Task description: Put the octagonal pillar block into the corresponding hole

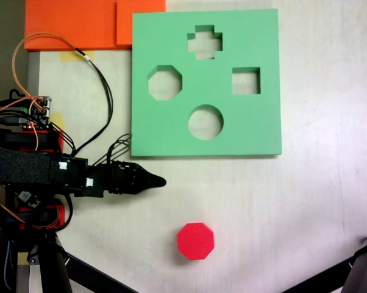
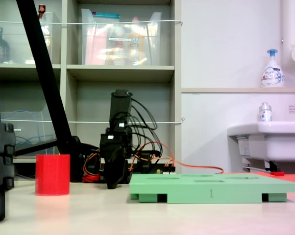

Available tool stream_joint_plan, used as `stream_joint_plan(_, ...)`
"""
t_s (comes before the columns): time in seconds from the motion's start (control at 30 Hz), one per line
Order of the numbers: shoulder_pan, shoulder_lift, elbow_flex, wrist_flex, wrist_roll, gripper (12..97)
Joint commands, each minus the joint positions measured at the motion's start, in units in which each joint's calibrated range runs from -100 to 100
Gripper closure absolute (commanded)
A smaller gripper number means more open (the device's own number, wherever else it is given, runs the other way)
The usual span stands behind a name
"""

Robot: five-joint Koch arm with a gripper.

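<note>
Red block upright on bench, apart from pincer, below-right of its tip in the top-down fixed view, pincer empty, opening cannot be told, octagonal hole in green board unfilled

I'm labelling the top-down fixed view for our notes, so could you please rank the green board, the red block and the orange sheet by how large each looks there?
1. green board
2. orange sheet, though the frame edge cuts it off
3. red block

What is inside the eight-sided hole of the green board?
Nothing: the octagonal hole of the green board shows bare table. The red block stands apart on the table.
</note>
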Motion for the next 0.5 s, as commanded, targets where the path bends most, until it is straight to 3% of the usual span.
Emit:
stream_joint_plan(0.0,-0.88,-0.41,-1.37,-2.90,11.97,57.1)
stream_joint_plan(0.07,-2.10,-0.41,-1.37,1.05,23.59,57.1)
stream_joint_plan(0.23,-6.98,-0.41,-1.37,7.60,31.40,62.4)
stream_joint_plan(0.33,-8.25,-0.41,2.92,-11.66,36.24,63.2)
stream_joint_plan(0.47,-9.87,-0.41,33.92,-54.61,42.98,66.0)
